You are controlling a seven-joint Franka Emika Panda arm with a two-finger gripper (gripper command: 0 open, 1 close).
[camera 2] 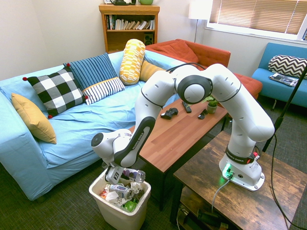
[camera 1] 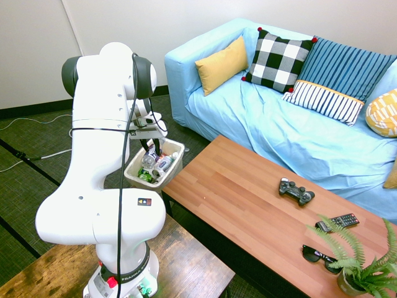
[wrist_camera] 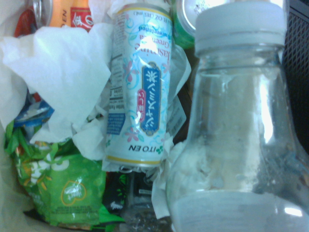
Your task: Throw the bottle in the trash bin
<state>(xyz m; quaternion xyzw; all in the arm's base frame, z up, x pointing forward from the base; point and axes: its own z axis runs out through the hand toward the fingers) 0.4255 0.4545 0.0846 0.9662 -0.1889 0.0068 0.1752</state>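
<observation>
- Over the cream-white plastic trash bin (camera 2: 120,218), the two-finger gripper (camera 2: 121,175) is narrowed around the small clear plastic bottle (camera 2: 136,176), above the rubbish.
- Beside the brown wooden coffee table's (camera 1: 248,198) short edge: the bin, holding a pale floral can (wrist_camera: 137,87) and green wrapper (wrist_camera: 67,188).
- Near the table's sofa-side edge: a black game controller (camera 1: 296,192).
</observation>
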